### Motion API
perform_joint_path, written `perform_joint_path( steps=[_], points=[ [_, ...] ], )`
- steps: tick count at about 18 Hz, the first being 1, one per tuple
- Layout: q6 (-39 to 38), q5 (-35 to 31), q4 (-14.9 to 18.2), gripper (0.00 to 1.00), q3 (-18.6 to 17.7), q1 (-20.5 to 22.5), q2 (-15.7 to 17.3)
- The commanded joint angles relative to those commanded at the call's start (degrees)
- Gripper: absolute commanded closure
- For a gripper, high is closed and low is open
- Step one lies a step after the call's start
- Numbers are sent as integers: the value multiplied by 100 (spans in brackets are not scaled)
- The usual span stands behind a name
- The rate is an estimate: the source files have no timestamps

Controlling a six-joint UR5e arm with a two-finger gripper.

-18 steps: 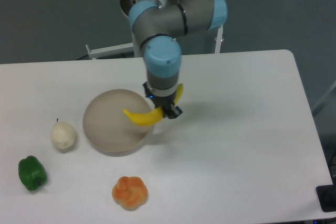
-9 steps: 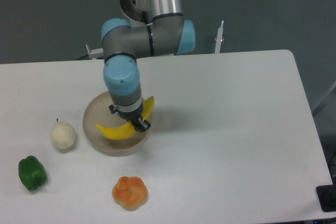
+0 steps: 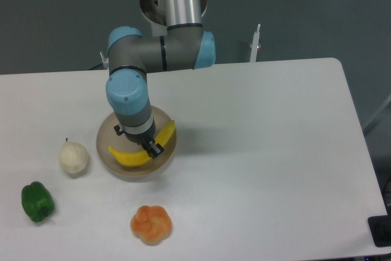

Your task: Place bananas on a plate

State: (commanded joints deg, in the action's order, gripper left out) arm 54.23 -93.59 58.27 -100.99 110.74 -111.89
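The bright yellow curved banana is under my gripper, which is opening to let it go. It is over the round beige-grey plate, at the plate's front right part; I cannot tell whether it touches the plate. The arm's wrist covers the plate's centre and back. The banana's left end points to the plate's front left, its right end sticks up past the rim.
A white round fruit lies left of the plate. A green pepper is at the front left. An orange lumpy pumpkin-like fruit lies in front of the plate. The table's back edge is behind the arm.
My gripper has carried the banana leftwards from beside the plate's right rim and down towards the plate. The other fruit have not moved.
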Motion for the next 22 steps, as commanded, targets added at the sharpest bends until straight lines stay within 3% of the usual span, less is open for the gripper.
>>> perform_joint_path(
  steps=[5,8,11,14,22],
  points=[
    [-44,-765,53,0,289,61,184],
    [52,-802,53,0,404,868,404],
    [314,-792,53,0,711,1518,396],
    [1395,-714,88,0,1036,2222,203],
    [2117,508,114,0,1889,3497,-579]
  ],
)
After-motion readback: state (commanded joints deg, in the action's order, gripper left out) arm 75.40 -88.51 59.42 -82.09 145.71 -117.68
